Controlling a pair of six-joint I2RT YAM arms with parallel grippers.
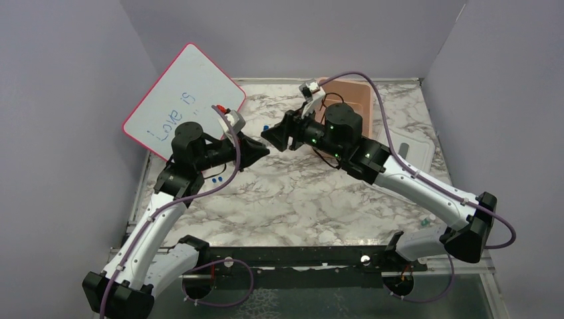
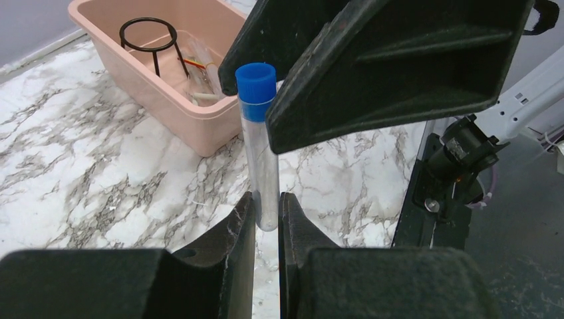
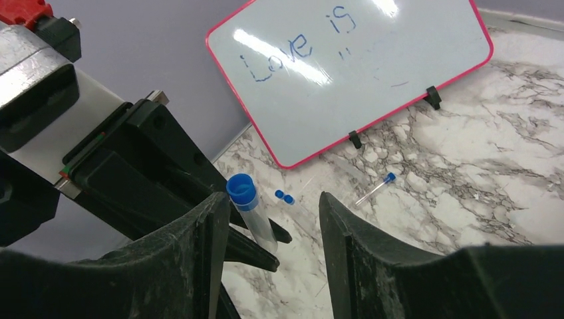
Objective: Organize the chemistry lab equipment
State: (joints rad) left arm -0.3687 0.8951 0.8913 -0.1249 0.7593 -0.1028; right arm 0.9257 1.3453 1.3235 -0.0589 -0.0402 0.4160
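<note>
Tube (image 2: 261, 156) was clenched upright in the left claw (image 2: 267, 203), its cap (image 3: 241, 188) just ahead of the released right claw (image 3: 273, 203).

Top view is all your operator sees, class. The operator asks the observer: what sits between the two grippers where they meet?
Observer: A clear tube with a blue cap, upright. The left gripper is shut on its lower end.
Operator: Does the right gripper grip it too?
Observer: No. The right gripper is open, with the capped end between its fingers, close to one.
Operator: What is in the tub?
Observer: The pink tub holds a black ring stand and a red-yellow rod.
</note>
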